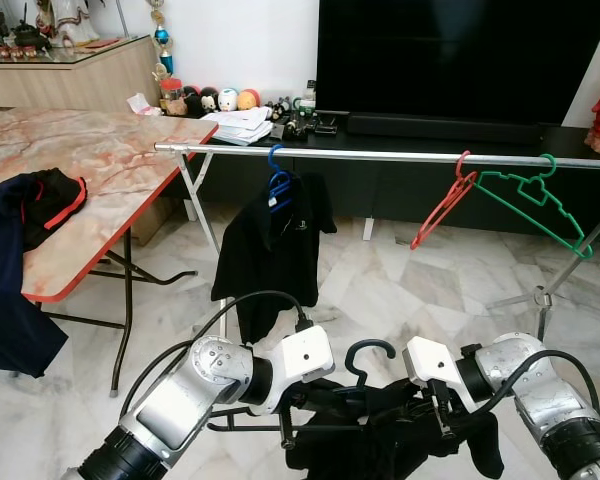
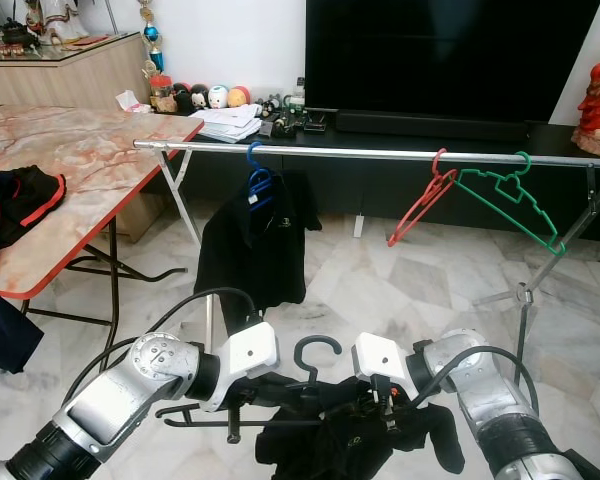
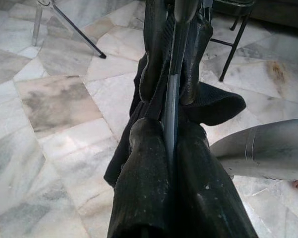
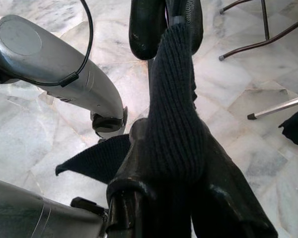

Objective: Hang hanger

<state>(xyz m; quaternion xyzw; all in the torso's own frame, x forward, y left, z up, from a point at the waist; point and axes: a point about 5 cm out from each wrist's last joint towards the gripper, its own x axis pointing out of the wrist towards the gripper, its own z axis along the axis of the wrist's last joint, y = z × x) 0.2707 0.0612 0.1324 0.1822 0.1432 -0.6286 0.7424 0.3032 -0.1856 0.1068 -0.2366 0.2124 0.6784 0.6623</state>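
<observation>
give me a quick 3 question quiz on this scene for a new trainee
1. True or false: the black hanger held between the two grippers already hangs on the rail.
2. How many hangers are on the rail now?
A. one
B. three
C. five
3. What does the blue hanger carry?

Key
1. False. The left gripper and right gripper hold it low, with a dark garment on it.
2. B: blue, red hanger and green hanger.
3. A black shirt.
</observation>
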